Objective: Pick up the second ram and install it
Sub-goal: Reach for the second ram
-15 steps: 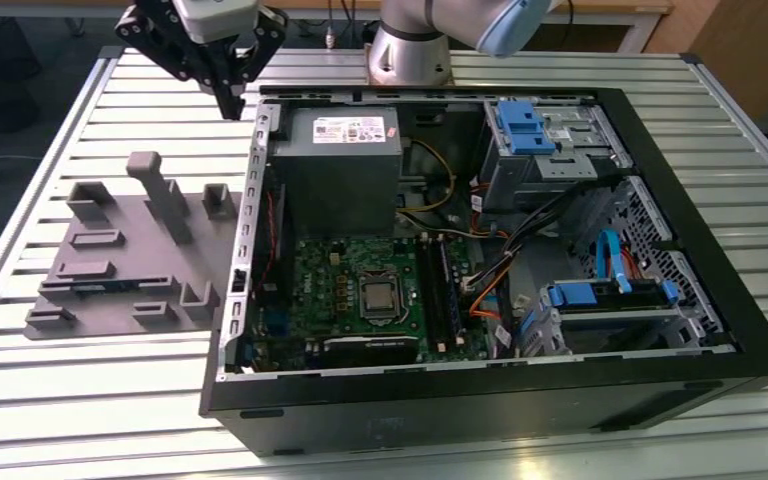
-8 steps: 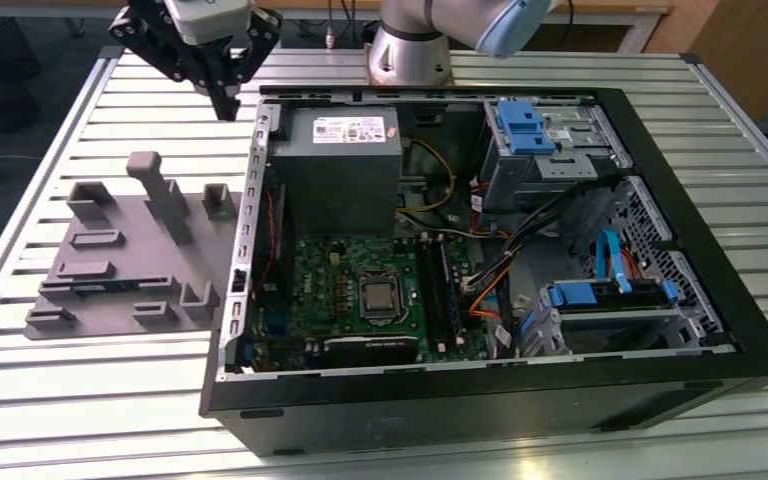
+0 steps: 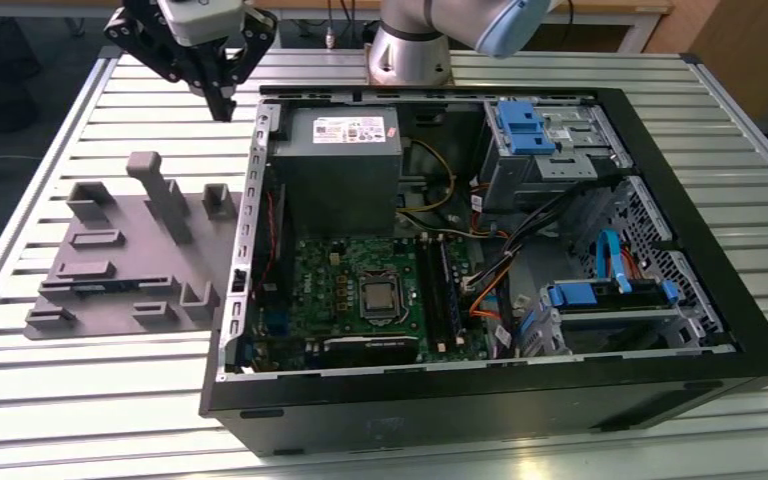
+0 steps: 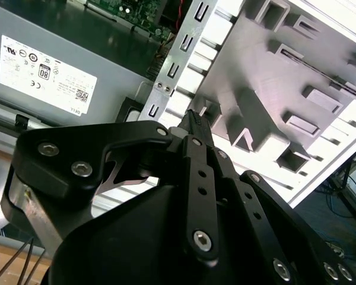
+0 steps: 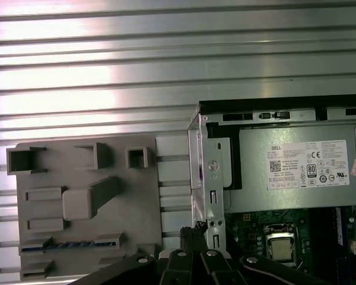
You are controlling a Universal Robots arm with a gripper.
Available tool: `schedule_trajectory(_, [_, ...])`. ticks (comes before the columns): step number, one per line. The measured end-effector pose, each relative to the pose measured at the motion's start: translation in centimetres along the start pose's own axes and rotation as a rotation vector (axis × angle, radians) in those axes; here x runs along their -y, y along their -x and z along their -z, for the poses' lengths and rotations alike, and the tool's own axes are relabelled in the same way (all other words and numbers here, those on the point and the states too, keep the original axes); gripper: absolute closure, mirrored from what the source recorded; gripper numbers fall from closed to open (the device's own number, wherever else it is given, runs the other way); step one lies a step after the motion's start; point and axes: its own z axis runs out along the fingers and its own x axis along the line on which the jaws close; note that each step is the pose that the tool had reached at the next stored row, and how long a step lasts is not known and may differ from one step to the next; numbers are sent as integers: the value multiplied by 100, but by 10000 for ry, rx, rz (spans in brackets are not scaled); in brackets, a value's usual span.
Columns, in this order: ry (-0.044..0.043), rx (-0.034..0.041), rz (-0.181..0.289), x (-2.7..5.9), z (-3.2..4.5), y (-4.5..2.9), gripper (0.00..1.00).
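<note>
Gripper point(image 3: 221, 106) over slatted metal table point(image 3: 91, 400)

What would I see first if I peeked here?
The big open computer case lies on the slatted table, its green board and wires showing. On the exterior view's left sits a grey tray with a blue-green ram stick in it, and the black gripper hangs by the case's far corner.

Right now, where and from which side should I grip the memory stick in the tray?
Probably pinch the memory stick across its flat faces near the middle, coming from above: it stands on edge in a tray slot, its middle exposed between the end holders.
</note>
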Motion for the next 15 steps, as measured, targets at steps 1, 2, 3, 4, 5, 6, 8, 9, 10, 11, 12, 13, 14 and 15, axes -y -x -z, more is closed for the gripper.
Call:
schedule_trajectory(1, [-1, -3, 0, 0, -1, -4, 89])
schedule_trajectory(2, [-1, -5, -1, 1, -2, -9, 89])
schedule_trajectory(3, [0, -7, 0, 1, -3, -13, 89])
schedule_trajectory(4, [-1, -10, 0, 1, -4, -18, 89])
schedule_trajectory(5, [-1, -12, -1, 2, -5, -23, 89])
schedule_trajectory(6, [-1, -13, -1, 2, -6, -28, 89])
schedule_trajectory(8, [-2, -16, -1, 3, -8, -41, 89])
schedule_trajectory(9, [-2, -17, -1, 4, -9, -46, 89])
schedule_trajectory(10, [-1, -18, -1, 4, -10, -52, 89])
schedule_trajectory(11, [-1, -18, -1, 5, -11, -58, 89])
schedule_trajectory(12, [-2, -19, -3, 5, -11, -64, 89])
schedule_trajectory(13, [-2, -20, -1, 6, -12, -69, 89])
schedule_trajectory(14, [-2, -21, -1, 6, -13, -74, 89])
schedule_trajectory(15, [-2, -22, -2, 7, -14, -80, 89])
